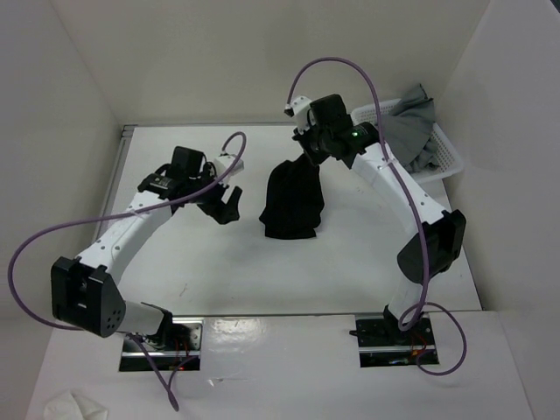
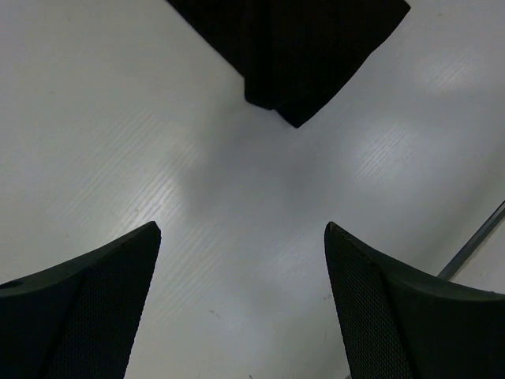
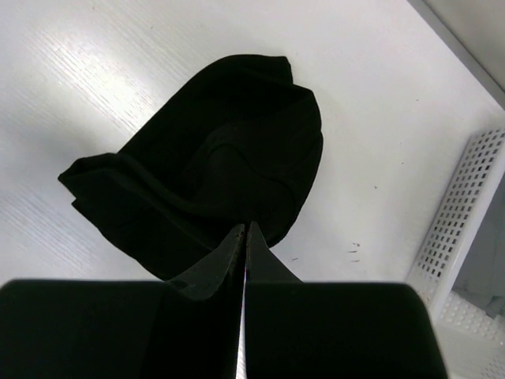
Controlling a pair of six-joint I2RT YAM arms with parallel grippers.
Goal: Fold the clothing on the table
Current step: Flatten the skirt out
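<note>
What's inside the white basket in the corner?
Grey clothes fill the basket and poke up over its rim. Whatever lies under them is covered, so I cannot tell if anything else is in there.

The plain matte black soft fabric garment (image 1: 293, 201) bears no print or mark. The glossy white flat worktop (image 1: 201, 262) shows faint fine streaks in the wrist views. The left end effector (image 2: 241, 229) is black, its fingers (image 2: 371, 308) covered in a tiny dotted mesh; the right end effector (image 3: 246, 229) is the same black. The left arm (image 1: 131, 223) and right arm (image 1: 411, 197) are white with black joints (a small green light (image 1: 354, 134) glows on the right wrist), with thin purple cables (image 1: 332, 59). The white plastic basket (image 1: 442, 153), patterned with a grid of small holes, holds crumpled grey garments (image 1: 407, 122).
</note>
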